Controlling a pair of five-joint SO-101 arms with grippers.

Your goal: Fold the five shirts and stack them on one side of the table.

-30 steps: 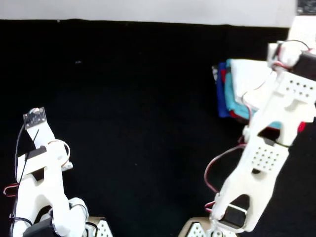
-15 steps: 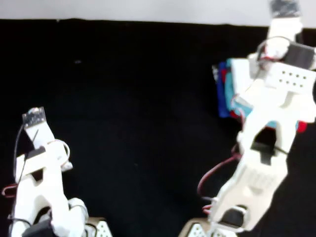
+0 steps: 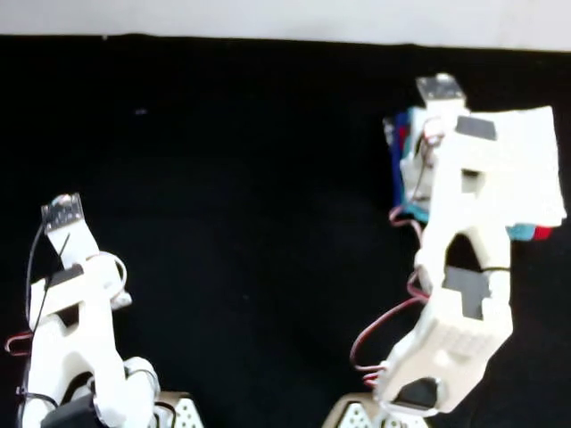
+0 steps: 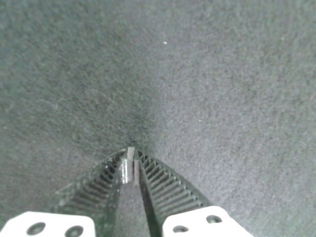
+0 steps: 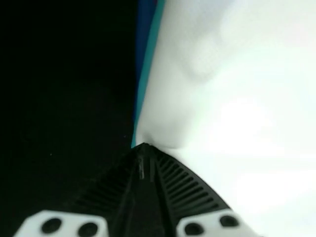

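Observation:
A stack of folded shirts lies at the table's right side, with blue, red and teal edges showing beside the right arm that hangs over it. In the right wrist view the white shirt lies on top, above a teal layer and a blue layer. My right gripper is shut, its tip at the white shirt's edge. My left gripper is shut with nothing in it, just over the black cloth. The left arm stands at the near left.
Black cloth covers the table, and its middle and left are bare. A pale wall runs behind the far edge. Red cables loop beside the right arm's base.
The right arm has swung from the stack's right edge toward the left and now covers most of the stack. The left arm has kept still.

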